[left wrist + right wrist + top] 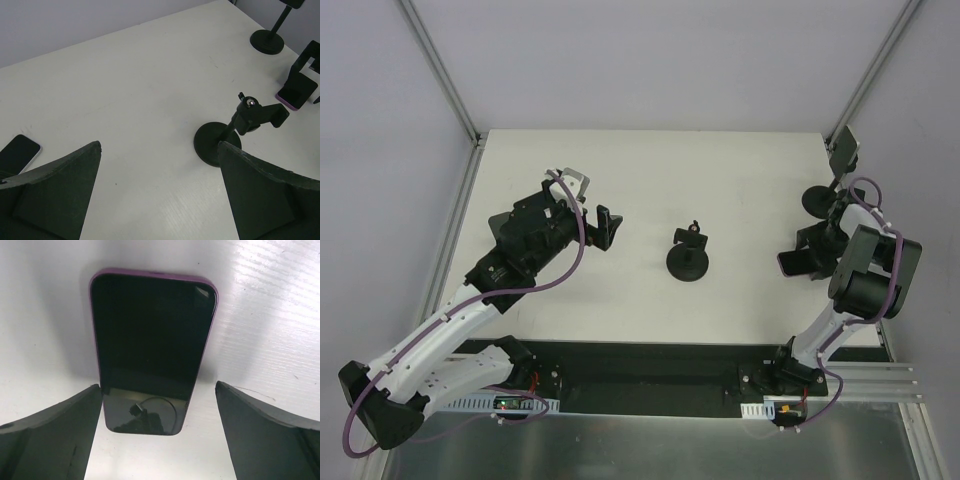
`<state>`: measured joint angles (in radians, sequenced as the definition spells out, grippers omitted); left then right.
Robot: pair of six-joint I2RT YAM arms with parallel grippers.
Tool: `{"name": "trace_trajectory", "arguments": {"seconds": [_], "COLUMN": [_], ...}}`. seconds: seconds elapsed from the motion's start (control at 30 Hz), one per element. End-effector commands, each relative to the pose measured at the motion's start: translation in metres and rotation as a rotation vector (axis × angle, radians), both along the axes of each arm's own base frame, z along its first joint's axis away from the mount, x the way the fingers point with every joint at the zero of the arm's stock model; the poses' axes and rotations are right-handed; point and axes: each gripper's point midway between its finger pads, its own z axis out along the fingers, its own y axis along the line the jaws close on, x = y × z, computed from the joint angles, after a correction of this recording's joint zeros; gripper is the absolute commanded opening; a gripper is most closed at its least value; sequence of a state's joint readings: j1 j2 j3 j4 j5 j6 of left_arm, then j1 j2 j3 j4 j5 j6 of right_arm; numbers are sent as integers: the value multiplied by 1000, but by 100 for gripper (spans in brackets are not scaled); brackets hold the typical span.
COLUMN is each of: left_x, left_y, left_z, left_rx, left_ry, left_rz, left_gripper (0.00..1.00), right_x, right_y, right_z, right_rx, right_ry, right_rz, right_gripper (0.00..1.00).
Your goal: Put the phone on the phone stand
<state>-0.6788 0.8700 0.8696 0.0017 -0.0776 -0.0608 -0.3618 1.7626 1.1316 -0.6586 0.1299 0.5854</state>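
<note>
Top view: the phone (787, 264) is lying flat on the surface (720, 170) over on the right side, w/ the right jaws down around it. The phone stand (689, 258) is sitting mid-surface, well apart from the phone, and its clamp head is bare. A 2nd stand (820, 198) is sitting in the far right corner. It looks like it's carrying smth up top, but can't tell what.

Left wrist: the left jaws are spread wide, gripping nothing, and pointing at the phone stand's disc base, pole and tilted head. A white-cased phone (19, 154) is lying near the left finger, prob not the one in play.

Right wrist: the right jaws are gaping wide too, nothing in them. They're flanking the near end of the phone, which is in a purple case, screen up. Not touching it afaict.

So imo the robot is sitting at the reach-for-pickup step, nothing lifted yet. The next move is calling for a squeeze across the long edges. The phone's thin and flat, so the tips are right down by the surface. After that it's carrying the phone over to the left jaws.
</note>
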Motion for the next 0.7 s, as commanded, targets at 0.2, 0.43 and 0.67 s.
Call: {"name": "trace_trajectory", "arguments": {"seconds": [0.2, 0.43, 0.67], "left_x": [-2, -3, 0], "left_y": [4, 4, 5], "left_z": [32, 32, 30], "left_rx": [-61, -63, -57], "left_ry": [-64, -65, -60], "left_rz": [8, 7, 19], "left_gripper": [99, 99, 99], "right_x": [-16, -16, -18], "right_y": [10, 10, 18], "right_z": [-14, -14, -17], "right_rx": [38, 40, 70], "right_ry": [95, 118, 74], "right_rz": [-137, -143, -131], "right_gripper": [98, 87, 60]}}
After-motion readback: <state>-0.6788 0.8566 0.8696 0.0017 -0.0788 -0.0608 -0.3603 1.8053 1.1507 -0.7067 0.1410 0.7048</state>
